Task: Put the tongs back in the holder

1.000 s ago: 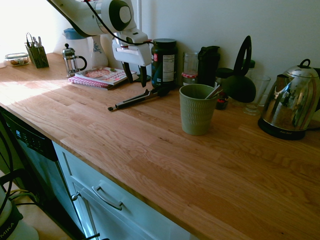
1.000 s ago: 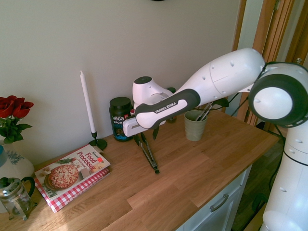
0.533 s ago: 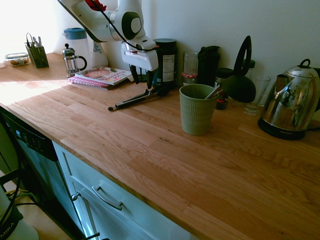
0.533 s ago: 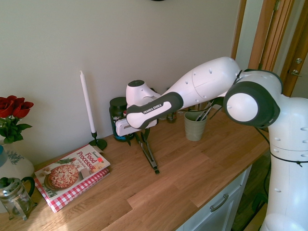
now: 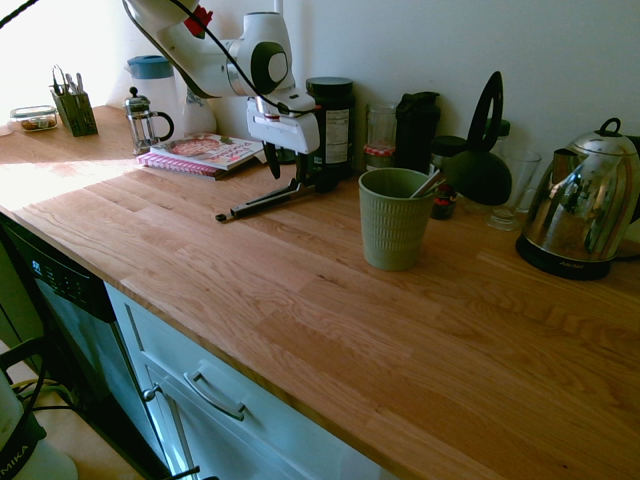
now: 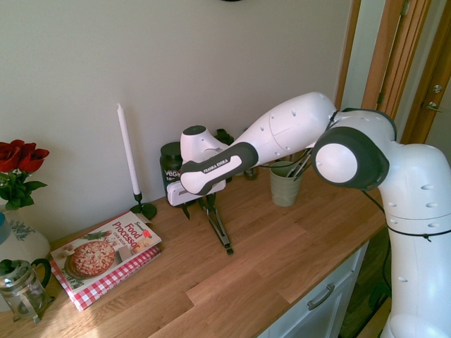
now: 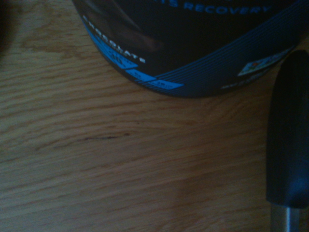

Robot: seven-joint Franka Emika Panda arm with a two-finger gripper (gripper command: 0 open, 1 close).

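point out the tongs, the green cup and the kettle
tongs (image 6: 218, 227), second exterior view, on the metal arms
green cup (image 5: 393, 225), first exterior view, on its ribbed side
kettle (image 5: 580, 205), first exterior view, on its shiny body

Ribbed, matt sage-green ceramic cup (image 5: 392, 225)

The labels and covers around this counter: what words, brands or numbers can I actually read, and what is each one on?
"Food Processor": cookbook
"FRANKA EMIKA": robot arm
"CHOCOLATE", "RECOVERY": dark jar, close up
"30": same jar, blurred, so not certain
Too small or blurred to read: the jar's back panel, the lettering on the kettle's base, and the small print above the cookbook's title.
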